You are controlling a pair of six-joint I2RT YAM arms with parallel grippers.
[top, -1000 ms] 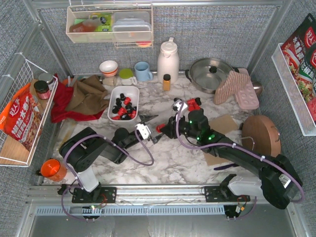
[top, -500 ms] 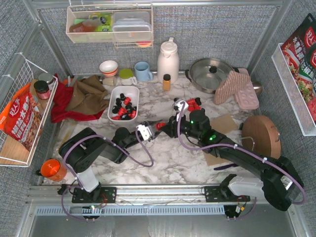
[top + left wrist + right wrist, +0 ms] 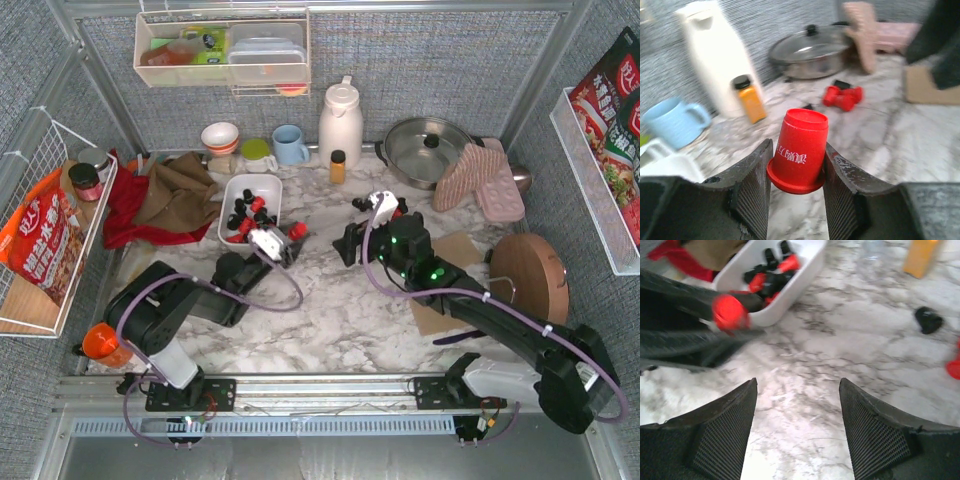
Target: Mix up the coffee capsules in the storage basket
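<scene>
The white storage basket (image 3: 233,193) holds several red and black coffee capsules (image 3: 250,216). My left gripper (image 3: 287,238) hovers at the basket's near right corner, shut on a red capsule (image 3: 297,230). The left wrist view shows that capsule (image 3: 799,147) pinched by its rim between the two pads, narrow end away from the camera. My right gripper (image 3: 347,247) stands open and holds nothing, a short way right of it. In the right wrist view the open gripper (image 3: 797,384) faces bare marble, with the basket (image 3: 790,296) and the held capsule (image 3: 729,313) beyond. Loose red capsules (image 3: 395,208) lie behind the right arm.
Behind stand a white thermos (image 3: 340,120), an amber bottle (image 3: 338,166), a blue mug (image 3: 290,144), a lidded pan (image 3: 425,146) and oven mitts (image 3: 480,182). Cloths (image 3: 165,195) lie left of the basket. A round wooden board (image 3: 528,275) and cardboard (image 3: 452,250) sit right. A black capsule (image 3: 928,320) lies loose.
The red capsule passed from my right gripper to my left: the left shut on it, the right opened. The left arm then carried it back-left to the basket's corner.
</scene>
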